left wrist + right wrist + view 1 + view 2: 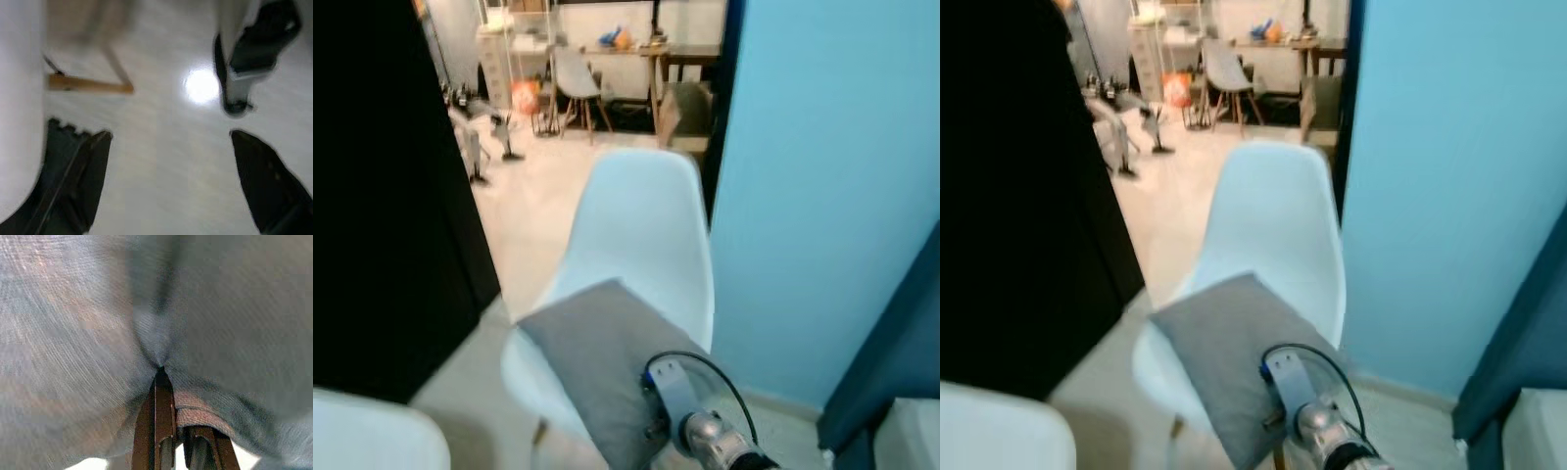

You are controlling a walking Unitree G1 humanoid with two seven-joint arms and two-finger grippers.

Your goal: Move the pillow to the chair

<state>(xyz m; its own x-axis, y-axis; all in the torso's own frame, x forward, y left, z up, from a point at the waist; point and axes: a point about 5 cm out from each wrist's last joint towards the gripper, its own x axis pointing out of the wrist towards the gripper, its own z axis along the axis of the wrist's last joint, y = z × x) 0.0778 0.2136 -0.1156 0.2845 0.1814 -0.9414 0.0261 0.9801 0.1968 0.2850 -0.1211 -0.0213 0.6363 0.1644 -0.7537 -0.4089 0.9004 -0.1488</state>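
While I am guiding the right arm from the lower middle of the frame, the right gripper (164, 382) is pinching a fold of the grey pillow (607, 362), its two fingers pressed together with the cloth bunched between them, so the fabric is puckering around the fingertips. I am gripping the near edge because that lets the rest of the pillow lie out flat over the seat of the white chair (641, 220). The pillow is resting across the seat in the lower centre, its near corner hanging past the front rim toward me. My left gripper (166, 161) is hanging idle over the pale floor (161, 122), fingers spread wide and empty. I judge that only the release is left.
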